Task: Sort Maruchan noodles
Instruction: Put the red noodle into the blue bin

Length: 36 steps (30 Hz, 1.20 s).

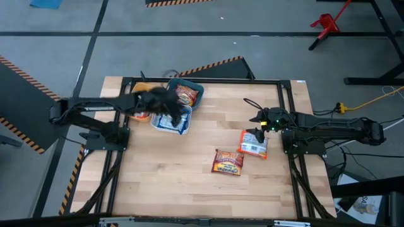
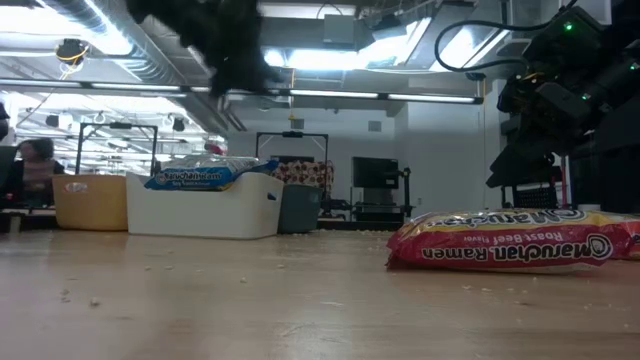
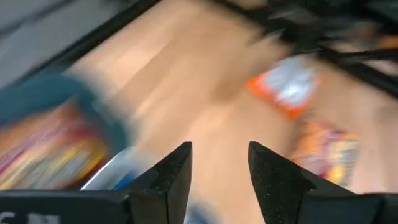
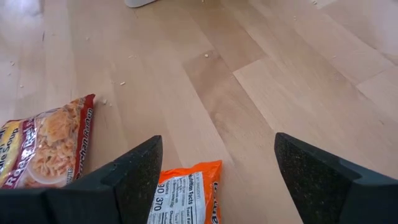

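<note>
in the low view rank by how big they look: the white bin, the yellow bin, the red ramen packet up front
1. Red ramen packet, though it lies nearest the camera, which inflates it.
2. White bin, farther back.
3. Yellow bin, partly cut off by the white bin, so its full size is unsure.

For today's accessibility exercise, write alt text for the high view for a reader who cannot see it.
Two dark robot arms reach over a wooden table: the left gripper above three bins holding noodle packets, the right gripper, open, over an orange-and-silver packet. A red-orange packet lies nearby.
</note>
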Available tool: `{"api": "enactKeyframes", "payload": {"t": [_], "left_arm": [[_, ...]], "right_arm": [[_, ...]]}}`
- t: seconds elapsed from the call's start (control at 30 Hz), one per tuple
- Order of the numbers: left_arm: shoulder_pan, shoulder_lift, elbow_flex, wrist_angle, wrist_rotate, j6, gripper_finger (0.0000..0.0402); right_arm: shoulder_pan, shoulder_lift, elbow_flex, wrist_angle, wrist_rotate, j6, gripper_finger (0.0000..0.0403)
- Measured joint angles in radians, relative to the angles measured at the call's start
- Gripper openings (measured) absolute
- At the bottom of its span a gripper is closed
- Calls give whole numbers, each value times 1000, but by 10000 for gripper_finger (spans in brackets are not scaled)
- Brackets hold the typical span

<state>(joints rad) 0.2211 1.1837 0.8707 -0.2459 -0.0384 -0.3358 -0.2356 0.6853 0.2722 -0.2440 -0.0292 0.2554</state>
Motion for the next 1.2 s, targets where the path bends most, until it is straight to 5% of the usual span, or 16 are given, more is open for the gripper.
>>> {"api": "enactKeyframes", "payload": {"t": [0.27, 0.47, 0.77, 1.03, 1.2], "left_arm": [[-234, 237, 0, 502, -22, 176, 197], [-295, 447, 2, 677, 15, 190, 235], [-306, 690, 158, 670, 17, 281, 291], [-301, 837, 270, 568, 27, 346, 299], [-282, 860, 276, 555, 142, 349, 299]], "right_arm": [[0, 0, 0, 7, -10, 0, 296], [0, 0, 0, 8, -16, 1, 296], [0, 0, 0, 8, -16, 1, 296], [0, 0, 0, 7, -17, 1, 296], [0, 0, 0, 6, -16, 1, 296]]}}
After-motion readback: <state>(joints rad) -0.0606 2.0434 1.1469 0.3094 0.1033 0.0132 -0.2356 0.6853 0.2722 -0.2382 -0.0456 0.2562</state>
